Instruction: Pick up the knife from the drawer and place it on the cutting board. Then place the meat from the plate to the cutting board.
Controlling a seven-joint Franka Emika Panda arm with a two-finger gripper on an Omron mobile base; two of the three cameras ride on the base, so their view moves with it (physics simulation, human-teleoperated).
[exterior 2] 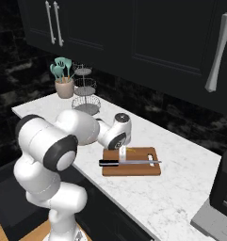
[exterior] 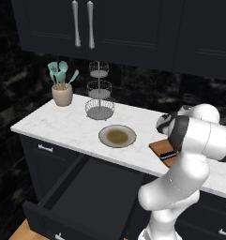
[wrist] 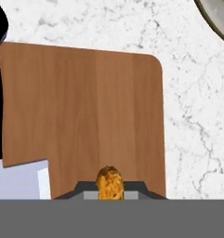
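My gripper (wrist: 109,189) is shut on the meat (wrist: 108,179), a small orange-brown piece held just above the reddish-brown cutting board (wrist: 85,111). In the right base view the gripper (exterior 2: 123,153) points down over the middle of the cutting board (exterior 2: 138,168). The knife (exterior 2: 129,163) lies along the board's near side, black handle to the left and blade to the right. Its blade (wrist: 18,179) shows at the lower left of the hand view. The grey-beige plate (exterior: 117,136) sits bare on the counter left of the board (exterior: 159,148). The wide black drawer (exterior: 91,192) stands open below the counter.
A wire tiered basket stand (exterior: 99,93) and a crock of teal utensils (exterior: 62,93) stand at the back left of the marble counter (exterior: 53,124). Dark wall cabinets hang overhead. A grey appliance (exterior 2: 218,207) sits at the counter's right end.
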